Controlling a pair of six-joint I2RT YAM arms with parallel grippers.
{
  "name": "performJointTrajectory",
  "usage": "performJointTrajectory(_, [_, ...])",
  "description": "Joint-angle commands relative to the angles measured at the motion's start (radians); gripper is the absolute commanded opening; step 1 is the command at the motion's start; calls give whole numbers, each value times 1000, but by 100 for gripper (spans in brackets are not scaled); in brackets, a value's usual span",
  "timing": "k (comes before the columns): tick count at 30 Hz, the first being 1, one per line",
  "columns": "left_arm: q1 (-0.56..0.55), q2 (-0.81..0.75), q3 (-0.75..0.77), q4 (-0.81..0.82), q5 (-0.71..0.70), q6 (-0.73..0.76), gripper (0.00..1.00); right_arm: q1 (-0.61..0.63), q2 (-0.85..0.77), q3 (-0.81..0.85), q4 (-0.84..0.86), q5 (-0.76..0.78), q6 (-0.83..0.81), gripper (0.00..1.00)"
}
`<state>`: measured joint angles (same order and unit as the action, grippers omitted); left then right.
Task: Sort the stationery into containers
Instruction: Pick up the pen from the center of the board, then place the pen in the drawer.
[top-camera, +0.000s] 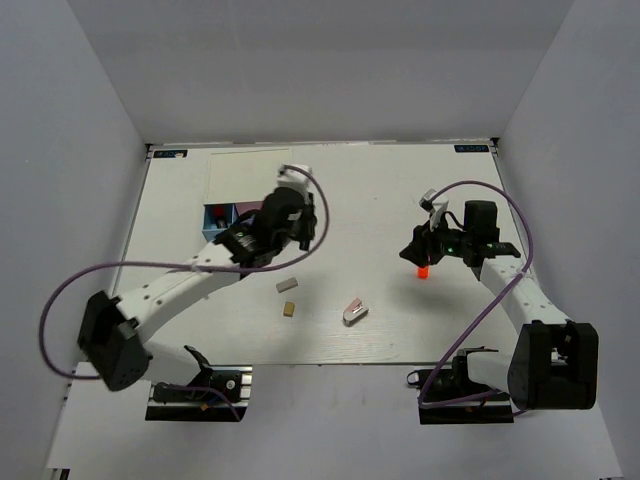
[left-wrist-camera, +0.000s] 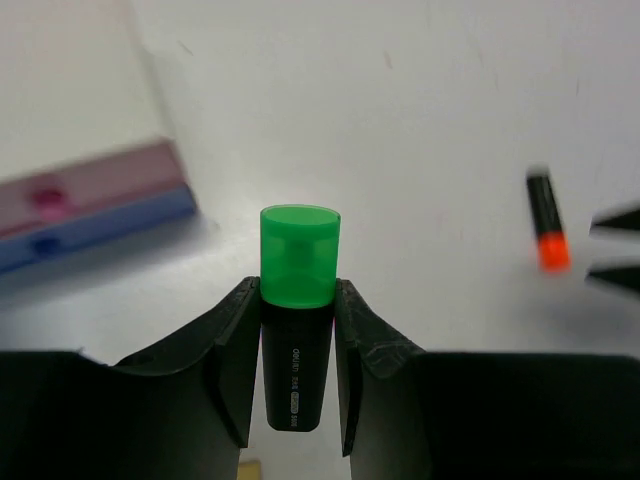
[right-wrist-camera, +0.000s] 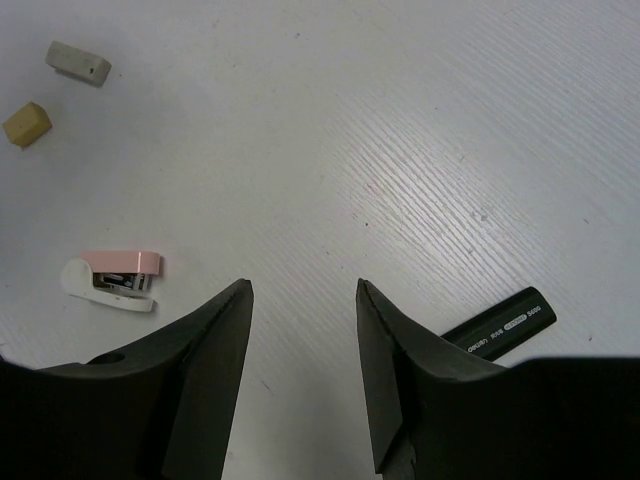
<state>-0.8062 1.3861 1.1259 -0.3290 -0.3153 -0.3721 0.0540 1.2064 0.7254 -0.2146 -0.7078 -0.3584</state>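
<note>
Green-capped marker (left-wrist-camera: 298, 255) is pinched between the left gripper (left-wrist-camera: 297, 300) jaws, cap poking past the fingertips. The drawer box (left-wrist-camera: 95, 200) stands ahead and off to one side, so this marker is not yet put away. The right gripper (right-wrist-camera: 305, 290) jaws are spread on nothing, and a black marker (right-wrist-camera: 500, 325) lies just beside one finger, outside the gap. Left to sort: white-pink stapler (right-wrist-camera: 110, 280), grey eraser (right-wrist-camera: 78, 62), tan eraser (right-wrist-camera: 26, 123), black marker.
</note>
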Motion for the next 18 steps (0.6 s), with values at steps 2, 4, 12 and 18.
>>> performJointTrajectory(2, [64, -155, -34, 65, -315, -131, 0, -3, -15, -3, 26, -41, -37, 52])
performJointTrajectory(4, [94, -192, -70, 80, -387, -145, 0, -3, -8, -6, 27, -44, -37, 52])
performJointTrajectory(12, [199, -312, -233, 209, -625, -214, 0, -2, -8, -14, 37, -45, -53, 52])
performJointTrajectory(18, [263, -312, -245, 254, -714, -318, 0, -3, -13, -26, 34, -44, -62, 52])
